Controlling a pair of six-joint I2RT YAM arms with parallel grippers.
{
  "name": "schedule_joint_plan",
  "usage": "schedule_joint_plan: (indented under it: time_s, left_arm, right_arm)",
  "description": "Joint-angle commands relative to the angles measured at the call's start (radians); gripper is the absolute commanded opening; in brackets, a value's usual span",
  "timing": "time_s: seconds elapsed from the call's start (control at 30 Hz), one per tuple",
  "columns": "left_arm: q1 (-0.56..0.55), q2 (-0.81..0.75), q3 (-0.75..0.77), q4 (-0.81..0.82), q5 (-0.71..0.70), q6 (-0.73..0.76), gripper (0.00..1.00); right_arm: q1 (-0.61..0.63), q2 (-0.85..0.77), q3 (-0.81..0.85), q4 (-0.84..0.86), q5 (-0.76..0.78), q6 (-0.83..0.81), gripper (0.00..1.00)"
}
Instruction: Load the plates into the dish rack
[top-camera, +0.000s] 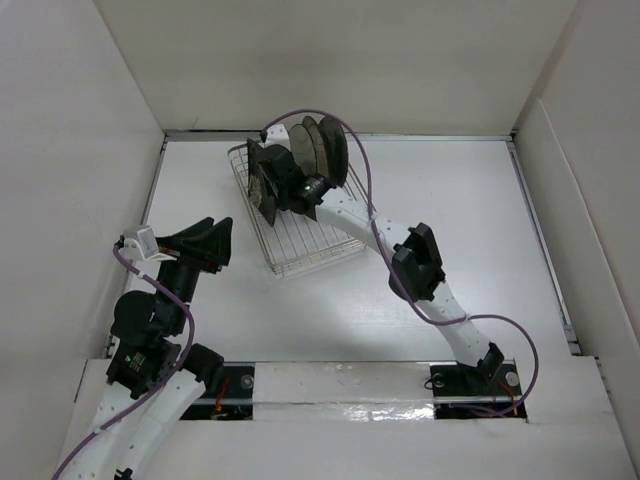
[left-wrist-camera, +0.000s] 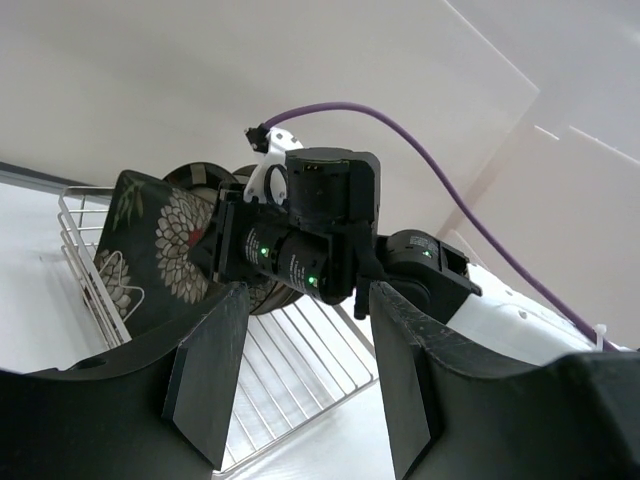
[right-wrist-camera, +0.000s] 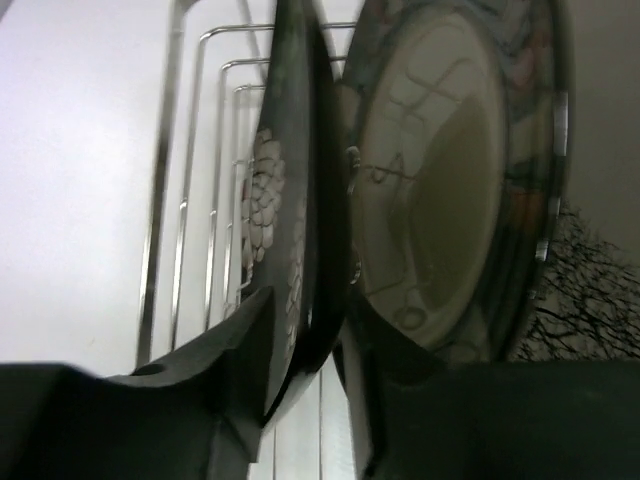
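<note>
The black flowered plate (right-wrist-camera: 290, 200) is standing on edge in the wire rack (top-camera: 300, 255), and the right pincer (right-wrist-camera: 310, 350) is gripping its near rim between both fingers. Just beyond that pincer, the other plates (top-camera: 322, 148) are standing upright in the rack on the counter (top-camera: 450, 200). The left pincer (left-wrist-camera: 305, 370) is hanging released, well apart from it.
</note>
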Motion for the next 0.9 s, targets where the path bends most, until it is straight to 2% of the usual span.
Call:
schedule_joint_plan:
  time_s: [0.0, 0.13, 0.37, 0.63, 0.87]
  left_arm:
    - [0.004, -0.008, 0.005, 0.045, 0.017, -0.003, 0.47]
    - [0.004, -0.008, 0.005, 0.047, 0.015, -0.004, 0.47]
    - [0.004, -0.004, 0.004, 0.047, 0.02, -0.004, 0.47]
    - [0.004, -0.007, 0.001, 0.048, 0.018, -0.005, 0.47]
    - [0.004, -0.008, 0.001, 0.05, 0.023, -0.005, 0.47]
  right_arm:
    - [-0.007, -0.005, 0.041, 0.094, 0.044, -0.018, 0.22]
    - [-0.007, -0.052, -0.058, 0.177, 0.055, -0.012, 0.0]
    - [0.052, -0.181, -0.247, 0.431, 0.199, -0.054, 0.0]
    - [0.121, -0.213, -0.294, 0.641, 0.49, -0.149, 0.0]
    - [0.153, -0.245, -0.329, 0.832, 0.596, -0.284, 0.0]
